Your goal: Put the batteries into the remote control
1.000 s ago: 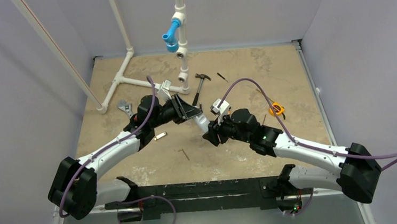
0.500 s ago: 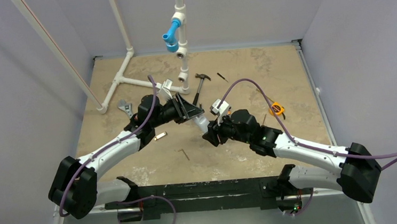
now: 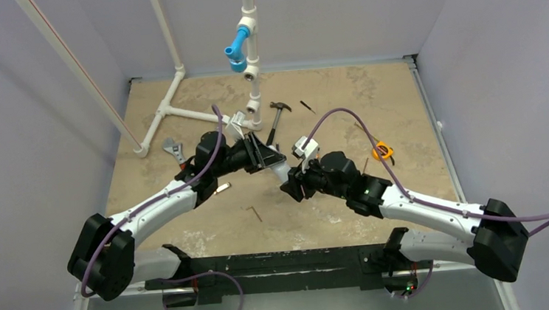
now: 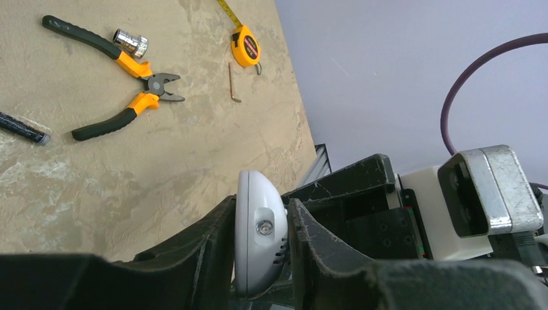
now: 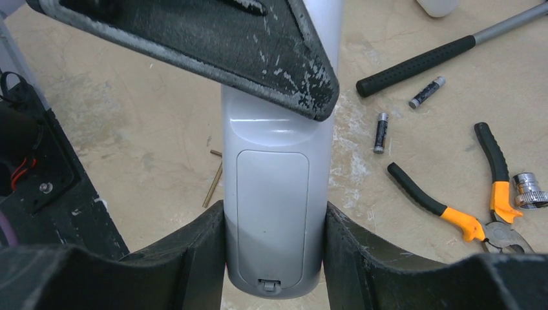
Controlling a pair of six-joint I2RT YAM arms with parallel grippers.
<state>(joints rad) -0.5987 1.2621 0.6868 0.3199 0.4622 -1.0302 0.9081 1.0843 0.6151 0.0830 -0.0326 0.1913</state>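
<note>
The right end effector (image 5: 273, 214) grips the remote control (image 5: 278, 132) low on its body, and the left end effector (image 4: 262, 208) clamps its top end, above the worktop (image 5: 129, 129). Its battery cover (image 5: 271, 174) looks shut and the batteries (image 5: 381, 132) lie loose at right, so loading seems unstarted. The hammer (image 5: 420, 64) and pliers (image 5: 452, 213) crowd them, while bare worktop shows at left.
</note>
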